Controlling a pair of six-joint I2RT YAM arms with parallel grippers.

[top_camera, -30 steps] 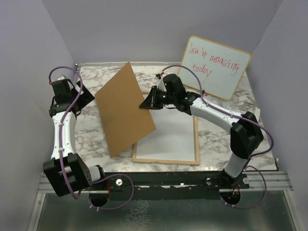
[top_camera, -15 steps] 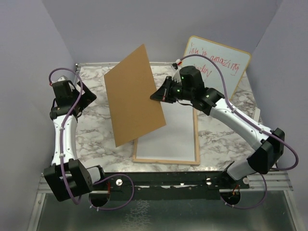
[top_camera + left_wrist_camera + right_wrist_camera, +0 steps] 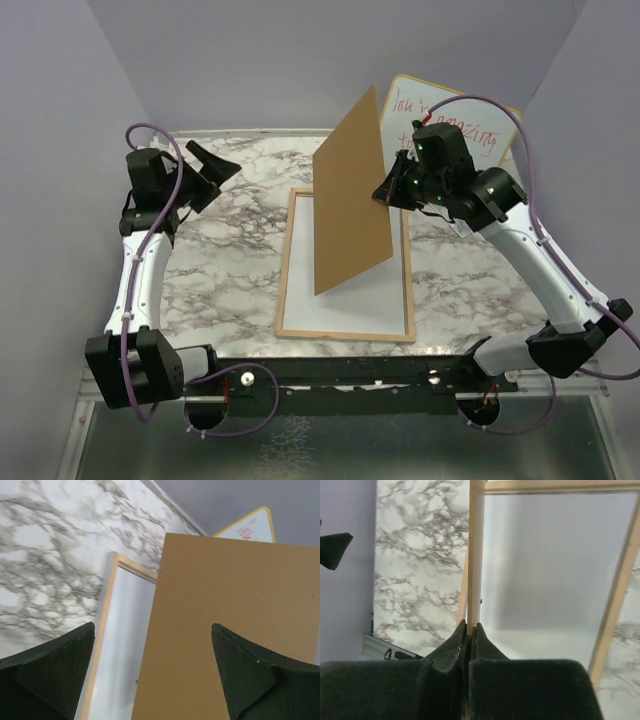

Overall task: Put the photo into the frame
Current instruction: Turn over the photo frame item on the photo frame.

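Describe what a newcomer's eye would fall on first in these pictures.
A big brown board stands tilted up mid-scene, pinched at its edge by the shut right gripper. Under it the light-wood frame lies flat on the marble table; a whiteboard with red writing leans at the far right.

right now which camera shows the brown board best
The top external view: it shows the whole brown board, held tilted over the frame, pinched at its edge by the right hand. The left wrist view crops it to one broad face; the right wrist view sees only its thin edge.
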